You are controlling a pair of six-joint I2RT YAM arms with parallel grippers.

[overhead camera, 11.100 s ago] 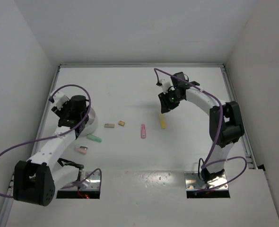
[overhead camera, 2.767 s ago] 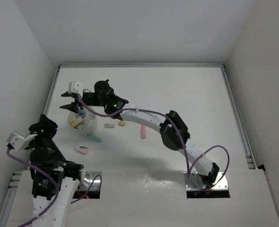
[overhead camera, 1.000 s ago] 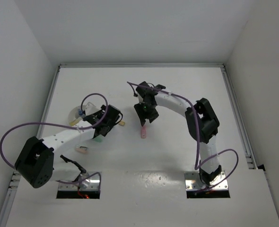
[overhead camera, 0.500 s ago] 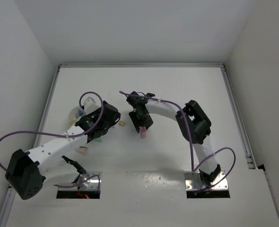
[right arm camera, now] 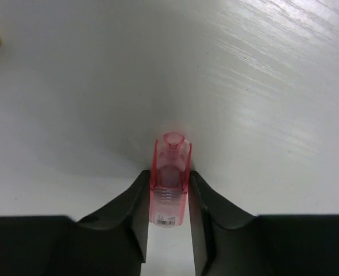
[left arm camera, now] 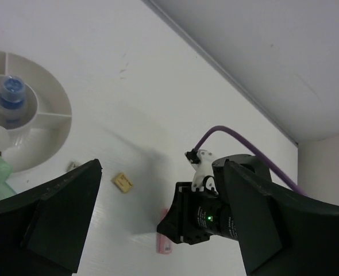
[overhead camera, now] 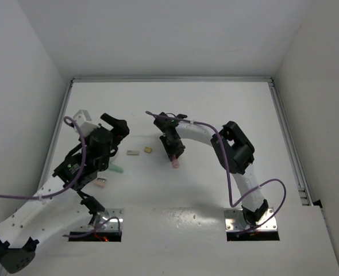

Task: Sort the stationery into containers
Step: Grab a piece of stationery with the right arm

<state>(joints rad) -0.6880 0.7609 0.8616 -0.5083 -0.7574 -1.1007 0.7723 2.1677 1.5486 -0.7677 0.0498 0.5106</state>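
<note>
Pink stubby marker (right arm camera: 169,187) sits pinched in the right gripper (right arm camera: 169,178) (left gripper (left arm camera: 161,190) spread); next, probably a lift to the round white bowl (left arm camera: 60,115).

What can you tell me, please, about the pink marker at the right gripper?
The pink marker is stubby, translucent pink plastic with a rounded cap end and a small printed label. It lies flat on the white table, and the fingers of the right gripper touch both its sides.

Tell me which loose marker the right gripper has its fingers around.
The pink marker: the right gripper has its fingers pressed against both its sides. The green marker lies untouched farther left.
</note>
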